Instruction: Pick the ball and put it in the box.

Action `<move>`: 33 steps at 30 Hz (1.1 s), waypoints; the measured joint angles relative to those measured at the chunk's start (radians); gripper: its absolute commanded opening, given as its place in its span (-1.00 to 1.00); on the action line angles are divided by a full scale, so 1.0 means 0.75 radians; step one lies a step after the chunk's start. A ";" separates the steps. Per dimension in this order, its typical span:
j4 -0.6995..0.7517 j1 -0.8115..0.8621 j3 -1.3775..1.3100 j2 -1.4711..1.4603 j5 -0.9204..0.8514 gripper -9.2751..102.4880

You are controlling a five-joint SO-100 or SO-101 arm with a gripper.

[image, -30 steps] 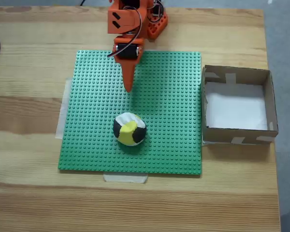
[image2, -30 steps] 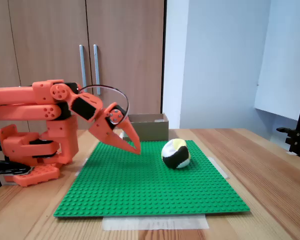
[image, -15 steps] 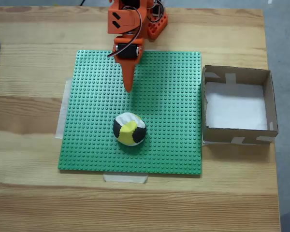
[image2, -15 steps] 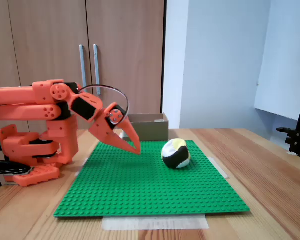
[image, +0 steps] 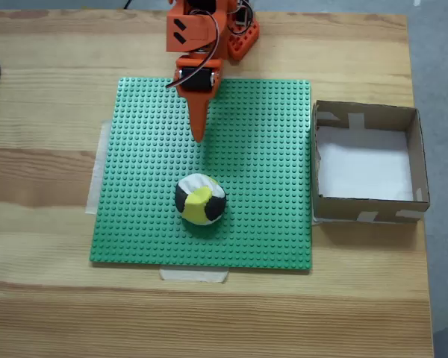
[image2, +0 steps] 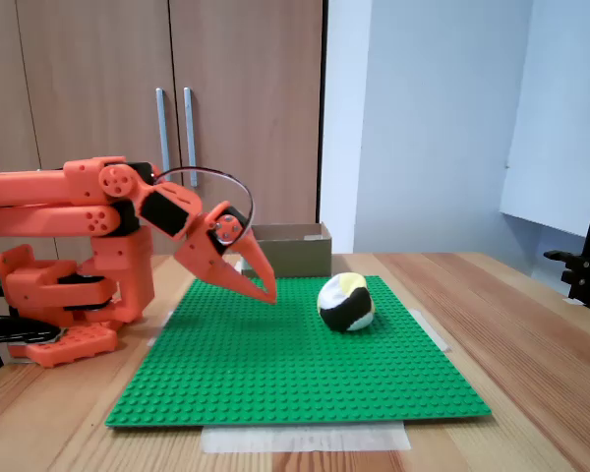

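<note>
In a fixed view from above, the orange arm reaches down from the far edge of the wooden counter [image: 45, 313], and its hand [image: 199, 134] tapers to a single point over the far half of the green studded baseplate [image: 269, 224]; the two fingers lie together with no gap and nothing between them. The ball [image: 200, 199], patched white, yellow and black, sits on the baseplate nearer the camera, almost straight below the hand in the picture and clearly apart from it. To the right, just beside the baseplate's right edge, stands the box [image: 366, 209], brown cardboard with pale tape strips on its walls and a white bottom. A strip of pale tape [image: 193, 275] holds the baseplate's near edge to the counter. In a fixed view from the side, the arm stretches in from the left and the hand [image2: 269, 293] slants down, its closed tip just above the baseplate [image2: 305, 383]. The ball [image2: 346, 303] rests on the studs a little to the right of the tip, not touching it. The box [image2: 297, 256] stands behind them at the far edge, before wooden cupboard doors [image2: 98, 59].
</note>
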 measured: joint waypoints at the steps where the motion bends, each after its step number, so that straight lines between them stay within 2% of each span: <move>1: 0.000 0.000 0.000 0.000 0.000 -0.85; 19: 0.000 0.000 0.000 0.000 0.000 -0.85; 27: -0.076 0.027 -0.002 -0.004 0.025 -0.85; 33: -0.080 0.027 -0.117 -0.117 0.039 -0.85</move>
